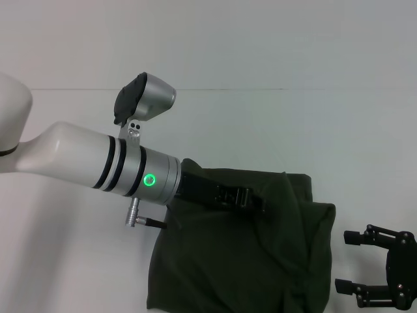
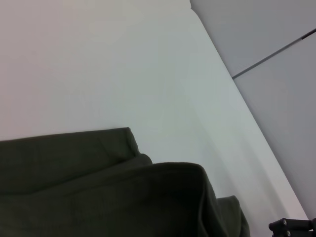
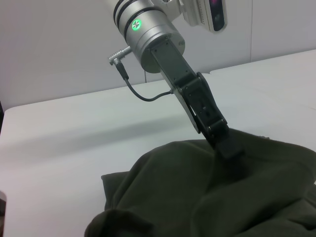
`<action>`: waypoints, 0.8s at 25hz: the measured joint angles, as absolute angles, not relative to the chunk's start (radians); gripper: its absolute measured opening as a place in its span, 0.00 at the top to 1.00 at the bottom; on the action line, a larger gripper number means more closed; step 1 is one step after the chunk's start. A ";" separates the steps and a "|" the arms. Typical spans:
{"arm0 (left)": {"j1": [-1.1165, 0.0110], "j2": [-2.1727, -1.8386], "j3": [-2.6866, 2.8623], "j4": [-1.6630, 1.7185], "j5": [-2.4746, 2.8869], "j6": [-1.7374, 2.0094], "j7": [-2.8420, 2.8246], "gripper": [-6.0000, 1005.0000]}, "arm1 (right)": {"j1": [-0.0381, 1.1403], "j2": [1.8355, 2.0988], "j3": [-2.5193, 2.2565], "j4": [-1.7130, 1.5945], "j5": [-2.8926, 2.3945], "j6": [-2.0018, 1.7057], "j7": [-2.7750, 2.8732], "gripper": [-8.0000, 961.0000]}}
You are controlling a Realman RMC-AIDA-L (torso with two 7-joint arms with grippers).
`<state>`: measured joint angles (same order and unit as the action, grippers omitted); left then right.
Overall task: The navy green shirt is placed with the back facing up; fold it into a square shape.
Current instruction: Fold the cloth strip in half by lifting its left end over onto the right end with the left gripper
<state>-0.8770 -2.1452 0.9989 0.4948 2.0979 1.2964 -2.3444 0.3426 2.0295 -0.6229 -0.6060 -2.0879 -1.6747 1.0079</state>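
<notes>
Where the shirt lies: the navy green shirt (image 1: 241,261) is seen bunched on the white worktop (image 1: 78,261), near the robot and slightly to its right; its near edge is cut off by the head view.
Shirt condition: rumpled and partly doubled over, with a raised fold under the left arm; no lettering is visible.
Left gripper: the left gripper (image 1: 251,199) is reached across from the left and is set onto the far part of the cloth.
Left jaws: in the right wrist view the left gripper (image 3: 224,143) is shown with its black tip still partly open, closing on a lifted ridge of the shirt (image 3: 222,197); the cloth is drawn up to a peak at that point.
Right gripper: the right gripper (image 1: 352,262) is held just off the shirt's right edge, apart from the cloth, with its jaws spread.
Seen only from the head: both arms at once, and the shirt's overall outline.
Seen only from the right wrist: the contact point and a cable (image 3: 143,94) looping from the left wrist's connector.
Seen only from the left wrist: a flat shirt (image 2: 98,197) corner lying on bare worktop (image 2: 123,74), with a raised fold in front of it; a small black part (image 2: 291,226) is caught at the picture's corner, and what it belongs to cannot be told.
Hidden: the left arm's own fingers are not shown in its wrist view; the shirt's sleeves and collar cannot be made out.
</notes>
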 joint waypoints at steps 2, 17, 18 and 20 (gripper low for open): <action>-0.877 -2.145 0.997 0.494 2.097 1.296 -2.344 0.72 | 0.342 2.029 -0.623 -0.606 -2.088 -1.675 1.008 0.04; -0.878 -2.164 0.944 0.478 2.039 1.296 -2.378 0.96 | 0.334 2.026 -0.620 -0.602 -2.086 -1.684 1.009 0.04; -0.878 -2.164 0.944 0.471 2.017 1.296 -2.378 0.96 | 0.331 2.026 -0.617 -0.603 -2.085 -1.684 1.009 0.04; -0.880 -2.165 0.943 0.458 1.978 1.291 -2.375 0.97 | 0.327 2.026 -0.605 -0.605 -2.085 -1.690 1.009 0.04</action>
